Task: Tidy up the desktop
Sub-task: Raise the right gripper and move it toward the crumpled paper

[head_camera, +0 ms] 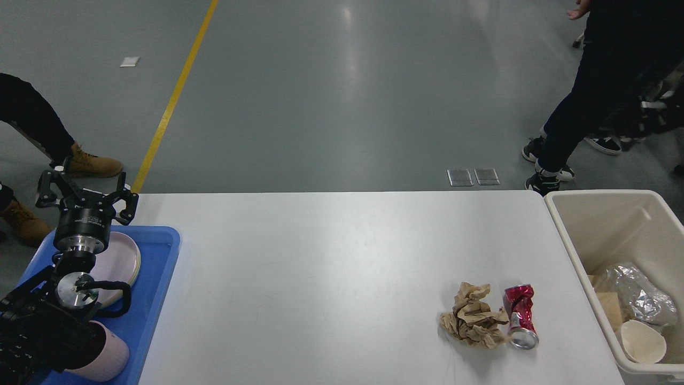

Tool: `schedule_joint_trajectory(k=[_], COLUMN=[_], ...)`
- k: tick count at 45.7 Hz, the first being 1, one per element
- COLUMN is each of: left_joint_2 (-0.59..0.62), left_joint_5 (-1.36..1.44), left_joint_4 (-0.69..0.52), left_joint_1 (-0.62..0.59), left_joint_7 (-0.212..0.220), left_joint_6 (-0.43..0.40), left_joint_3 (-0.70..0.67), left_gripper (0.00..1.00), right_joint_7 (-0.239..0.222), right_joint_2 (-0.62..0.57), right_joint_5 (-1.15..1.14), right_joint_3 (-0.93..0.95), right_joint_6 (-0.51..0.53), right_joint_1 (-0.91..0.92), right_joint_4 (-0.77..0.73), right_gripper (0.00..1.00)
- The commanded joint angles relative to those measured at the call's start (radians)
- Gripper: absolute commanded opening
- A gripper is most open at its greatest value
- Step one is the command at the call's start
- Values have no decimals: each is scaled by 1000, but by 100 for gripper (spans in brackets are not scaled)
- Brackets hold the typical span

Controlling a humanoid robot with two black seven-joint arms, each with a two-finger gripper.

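The white desktop (331,256) fills the middle of the head view. On its right part lie a crumpled brown paper wad (473,315) and, touching it on the right, a crushed red can (519,315). My left gripper (84,192) is open and empty, held above the far end of a blue tray (160,267) at the desktop's left edge. My right gripper is at the right edge of the view.
The tray holds a pink plate (120,264) and a pink cup (104,358) lying on its side. A cream bin (604,224) at the right edge holds foil, a paper cup and brown scraps. People's legs stand on the floor beyond the desktop.
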Motion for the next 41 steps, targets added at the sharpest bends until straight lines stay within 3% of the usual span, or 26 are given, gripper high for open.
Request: schedule_joint_trajectory(k=[1, 13, 24, 30, 35, 41], left_joint_2=[-1, 0, 0, 0, 0, 0], left_joint_5=[0, 0, 0, 0, 0, 0], left_joint_4=[1, -1, -1, 1, 1, -1], left_joint_1=[0, 0, 0, 0, 0, 0], left_joint_7=[0, 0, 0, 0, 0, 0], left_joint_6=[0, 0, 0, 0, 0, 0], left_joint_3=[0, 0, 0, 0, 0, 0], left_gripper=[96, 96, 96, 96, 96, 96], right_joint_7=[0, 0, -4, -6, -8, -6], right_joint_2=[125, 179, 157, 90, 81, 85], right_joint_5=[34, 148, 157, 155, 137, 137], right_joint_3=[11, 151, 102, 73, 41, -28], right_joint_6=[1, 1, 1, 1, 1, -403], right_joint_1=[60, 129, 128, 112, 99, 97], right_joint_4=[62, 183, 182, 192, 353, 663], right_gripper=[100, 100, 100, 100, 95, 95])
